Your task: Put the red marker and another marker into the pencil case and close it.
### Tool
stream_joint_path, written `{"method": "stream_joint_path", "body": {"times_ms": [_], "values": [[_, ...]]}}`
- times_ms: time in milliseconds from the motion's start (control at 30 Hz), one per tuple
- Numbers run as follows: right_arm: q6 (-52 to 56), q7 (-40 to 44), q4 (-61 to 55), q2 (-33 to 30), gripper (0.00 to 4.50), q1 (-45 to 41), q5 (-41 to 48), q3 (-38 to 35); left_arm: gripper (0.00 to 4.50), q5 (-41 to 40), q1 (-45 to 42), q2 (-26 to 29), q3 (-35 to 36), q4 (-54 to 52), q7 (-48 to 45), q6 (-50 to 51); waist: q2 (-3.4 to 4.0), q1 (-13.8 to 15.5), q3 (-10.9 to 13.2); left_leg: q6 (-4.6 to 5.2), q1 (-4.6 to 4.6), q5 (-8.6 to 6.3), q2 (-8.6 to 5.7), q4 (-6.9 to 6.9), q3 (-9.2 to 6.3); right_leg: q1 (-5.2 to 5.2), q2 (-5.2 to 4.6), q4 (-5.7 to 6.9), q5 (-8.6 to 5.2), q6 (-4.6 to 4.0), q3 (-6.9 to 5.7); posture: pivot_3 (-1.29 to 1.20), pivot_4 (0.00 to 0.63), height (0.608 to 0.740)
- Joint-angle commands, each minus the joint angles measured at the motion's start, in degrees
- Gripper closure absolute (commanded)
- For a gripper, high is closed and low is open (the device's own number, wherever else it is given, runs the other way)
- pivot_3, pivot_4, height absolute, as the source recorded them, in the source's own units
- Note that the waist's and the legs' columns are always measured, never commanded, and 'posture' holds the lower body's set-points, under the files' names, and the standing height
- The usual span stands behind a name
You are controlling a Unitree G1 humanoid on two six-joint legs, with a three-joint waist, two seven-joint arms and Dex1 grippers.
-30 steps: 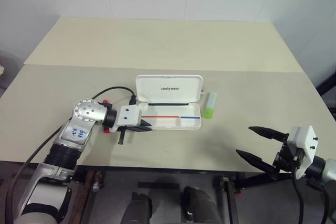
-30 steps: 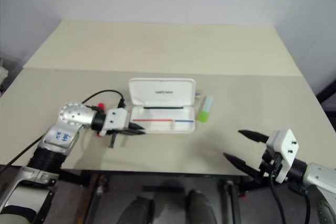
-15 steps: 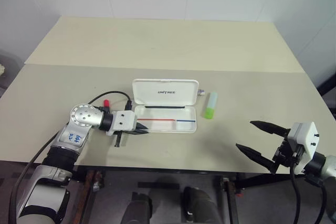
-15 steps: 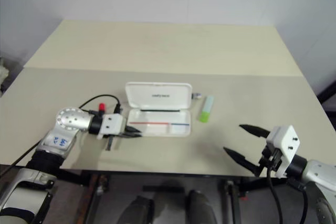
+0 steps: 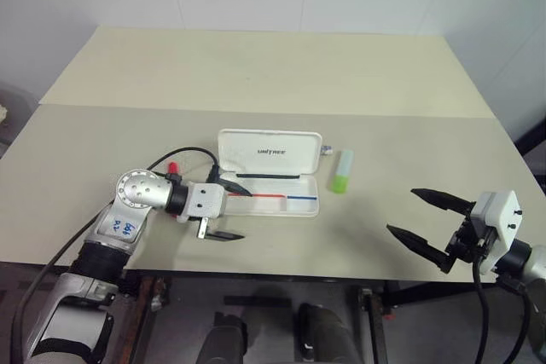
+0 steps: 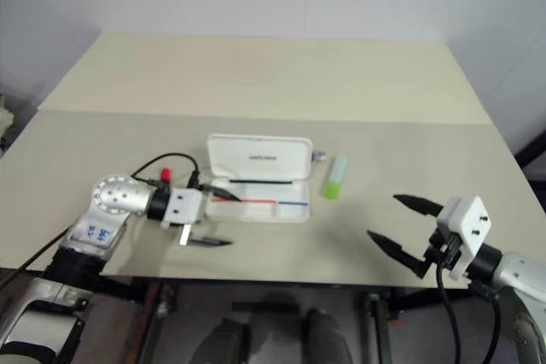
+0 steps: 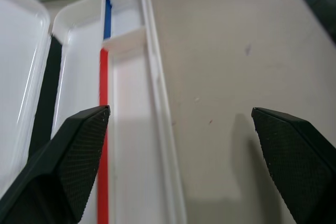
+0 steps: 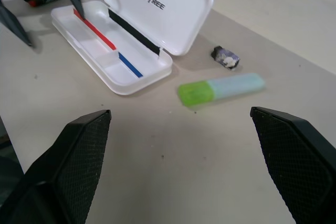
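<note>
Even, bright overhead light falls on the table (image 5: 256,74), with no harsh glare. Shadows are soft and short: a faint one lies under the left hand (image 5: 223,209), another beside the green marker (image 8: 220,88). The right eye view is slightly hazier than the left. In the left wrist view the near fingers (image 7: 68,161) are soft-edged.

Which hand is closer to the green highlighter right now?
Right. The left hand is at the far end of the pencil case from the highlighter; the right hand is over the table's front right.
</note>
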Motion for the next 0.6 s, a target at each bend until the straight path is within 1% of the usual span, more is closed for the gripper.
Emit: {"method": "stream_joint_path", "body": {"times_ms": [33,233,333,433,500,600], "values": [[-0.90,0.50,-0.82,-1.05,0.00,-1.11,0.32,-0.35,0.05,-1.96,0.78,1.35,1.72,-6.80,1.33,3.69,0.00,0.01,0.00,0.00,0.00,0.00,0.00,0.02,-0.01,0.00,0.00,0.01,0.00,0.00,0.00,0.00,0.150,0.740],[0.48,1.03,-1.21,-1.88,0.00,-1.45,1.07,-0.03,0.05,-6.83,3.94,4.25,4.71,-17.60,1.67,11.64,0.00,-0.08,0.00,0.00,0.02,0.00,0.02,0.01,0.02,0.01,0.03,0.00,-0.01,-0.02,0.03,0.00,0.150,0.740],[1.23,1.53,-1.06,-2.39,0.00,-3.10,2.22,0.32,0.05,-8.30,4.50,5.18,8.00,-23.28,5.38,16.60,0.00,-0.01,0.00,0.00,0.01,0.00,0.03,0.02,0.00,0.01,0.02,0.00,-0.01,-0.02,0.03,0.00,0.150,0.740],[2.84,0.62,-0.75,-1.59,0.00,-6.96,4.47,1.47,0.05,-8.64,3.85,3.90,11.14,-25.93,11.38,20.72,0.00,-0.08,0.01,0.00,0.01,0.00,0.02,0.08,0.01,0.02,0.02,-0.01,-0.01,-0.01,0.06,0.00,0.150,0.740],[3.51,-0.31,-0.53,-0.39,0.00,-10.02,5.81,2.70,0.05,-5.21,3.12,2.58,12.97,-26.37,18.60,23.56,0.00,-0.05,0.01,0.01,0.04,0.01,0.02,0.11,0.02,0.08,0.02,-0.03,0.00,0.00,0.07,0.00,0.150,0.740],[4.40,0.85,-0.27,-0.41,0.00,-12.29,7.02,4.53,0.05,-0.38,2.86,0.88,14.72,-26.84,28.05,26.77,-0.01,-0.03,0.01,0.01,0.07,0.02,0.02,0.14,-0.02,0.12,0.08,-0.04,0.01,0.02,0.07,0.00,0.150,0.740]]}}
